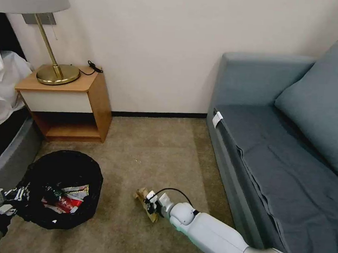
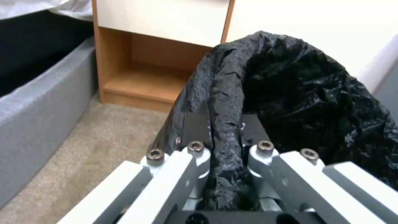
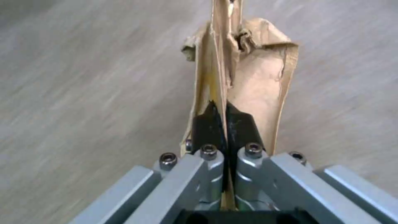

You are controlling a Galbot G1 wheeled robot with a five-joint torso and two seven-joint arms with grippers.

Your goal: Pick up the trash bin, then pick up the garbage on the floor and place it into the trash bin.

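While the trash bin [image 1: 60, 190] stands low on the carpet [image 1: 156, 152] in front of the wooden nightstand [image 1: 69, 105], the left gripper [image 1: 17, 197] holds its rim on its left side; in the left wrist view the fingers are pinched on a fold of the black liner [image 2: 224, 124] over the rim. Whether the bin is lifted clear of the carpet cannot be told.

Contents of the bin: a red-and-white carton [image 1: 63, 202] and other wrappers lie inside, so part of the collection appears done.

The right gripper [image 1: 151, 205] is down at the carpet between the bin and the front edge of the grey sofa [image 1: 251, 147]. Its fingers [image 3: 238, 124] are pressed together on a tan curled scrap [image 3: 253, 77] of torn cardboard-like paper, gripping it by one edge. The scrap [image 1: 143, 196] is well apart from the bin, and it is unclear whether it has left the carpet.

Assessment: bin grasped; some litter binned; the tan scrap is seized but not yet delivered. No further litter is seen on the visible carpet. Remaining, by judgement: carry the scrap over the bin's mouth and release it.
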